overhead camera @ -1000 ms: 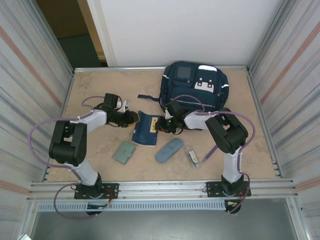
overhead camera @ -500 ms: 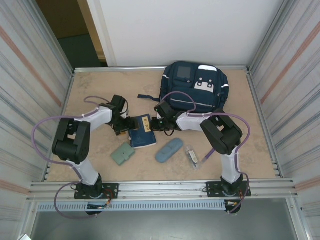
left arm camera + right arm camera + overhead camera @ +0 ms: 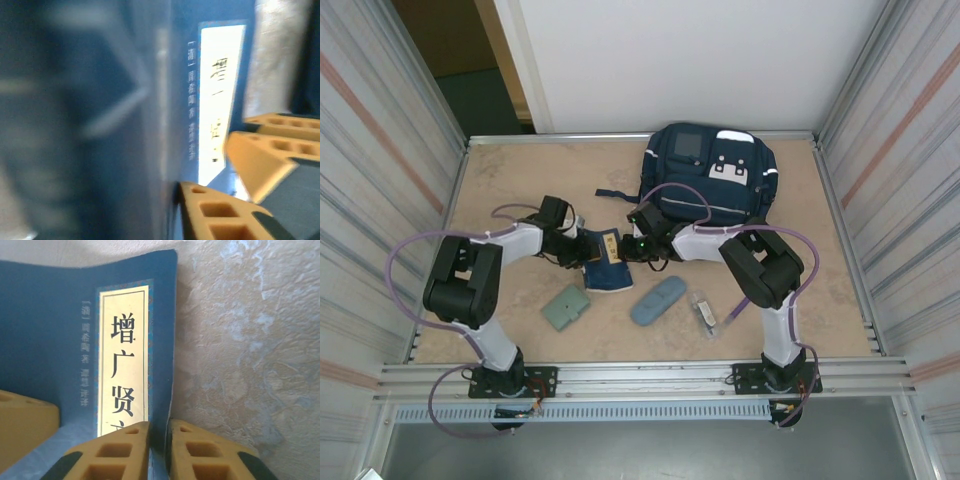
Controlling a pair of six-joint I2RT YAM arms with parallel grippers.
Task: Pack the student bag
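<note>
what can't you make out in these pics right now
1. Left wrist view: blur smears the blue booklet; whether the left gripper grips it is unclear.
2. Right wrist view: the booklet's label is cut off by the right gripper and the bottom edge.
3. Top view: the right arm covers the near edge of the student bag, so its opening is unseen.
4. Top view: the small clear item is too small to identify.
</note>
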